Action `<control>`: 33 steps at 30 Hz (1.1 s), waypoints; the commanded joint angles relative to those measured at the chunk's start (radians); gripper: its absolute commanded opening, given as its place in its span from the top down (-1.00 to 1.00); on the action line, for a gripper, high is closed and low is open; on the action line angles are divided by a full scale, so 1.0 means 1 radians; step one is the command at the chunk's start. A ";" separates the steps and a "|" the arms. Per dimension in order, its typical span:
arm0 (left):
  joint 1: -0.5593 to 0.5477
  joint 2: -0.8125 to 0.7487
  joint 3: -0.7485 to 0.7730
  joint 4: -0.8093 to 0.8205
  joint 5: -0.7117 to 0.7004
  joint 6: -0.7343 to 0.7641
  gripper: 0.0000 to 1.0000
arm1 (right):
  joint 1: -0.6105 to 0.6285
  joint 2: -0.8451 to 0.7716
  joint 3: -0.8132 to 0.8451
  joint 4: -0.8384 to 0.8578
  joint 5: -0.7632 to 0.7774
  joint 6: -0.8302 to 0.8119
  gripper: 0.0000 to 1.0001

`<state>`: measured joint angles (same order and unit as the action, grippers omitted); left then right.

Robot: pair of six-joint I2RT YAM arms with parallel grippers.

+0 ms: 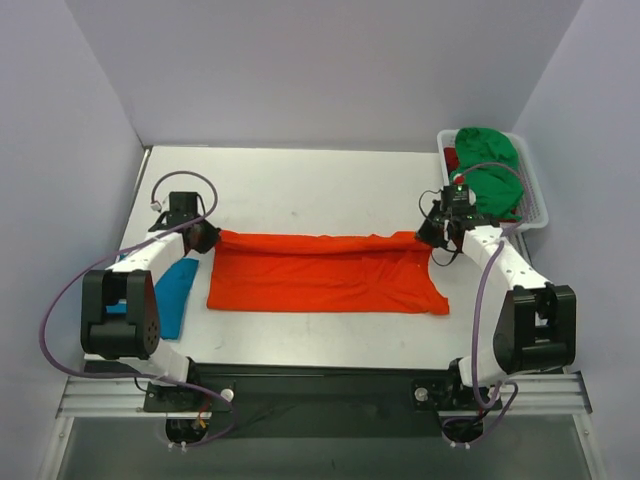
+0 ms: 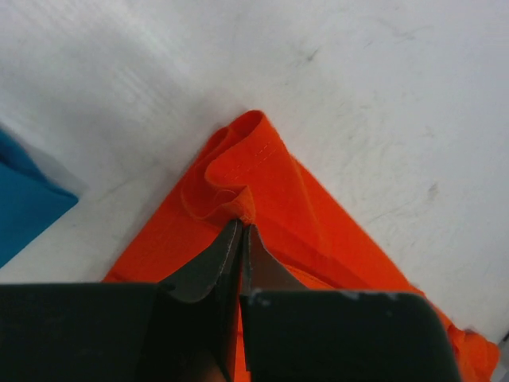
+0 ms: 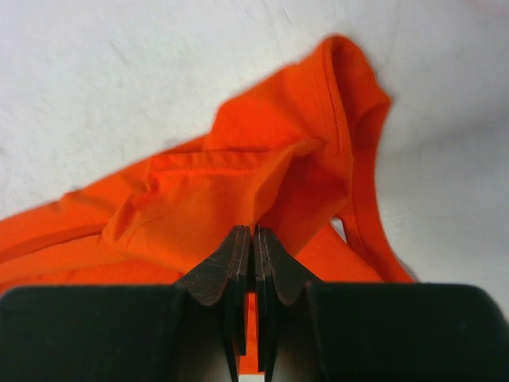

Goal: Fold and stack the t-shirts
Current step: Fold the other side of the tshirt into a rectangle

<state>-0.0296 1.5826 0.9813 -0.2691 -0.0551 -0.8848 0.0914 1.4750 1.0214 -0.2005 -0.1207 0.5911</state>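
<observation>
White table (image 1: 320,190): one teal t-shirt (image 1: 178,290), one orange t-shirt (image 1: 320,275) clamped by left gripper (image 2: 241,227) and right gripper (image 3: 253,232).

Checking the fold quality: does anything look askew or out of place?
The orange t-shirt is not square: its end by the right gripper flares into a loose point. Nothing else stands out.

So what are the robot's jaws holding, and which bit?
The bright orange cloth t-shirt: left jaws pinch its far left corner, right jaws its far right corner.
</observation>
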 commanded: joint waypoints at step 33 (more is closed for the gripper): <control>0.017 -0.193 -0.303 0.126 -0.014 0.000 0.95 | -0.013 -0.124 -0.316 0.115 -0.022 0.012 0.82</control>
<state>-0.0223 1.4361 0.6922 -0.2066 -0.0696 -0.8974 0.0902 1.3762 0.7231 -0.1040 -0.1375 0.6014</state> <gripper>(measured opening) 0.104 0.080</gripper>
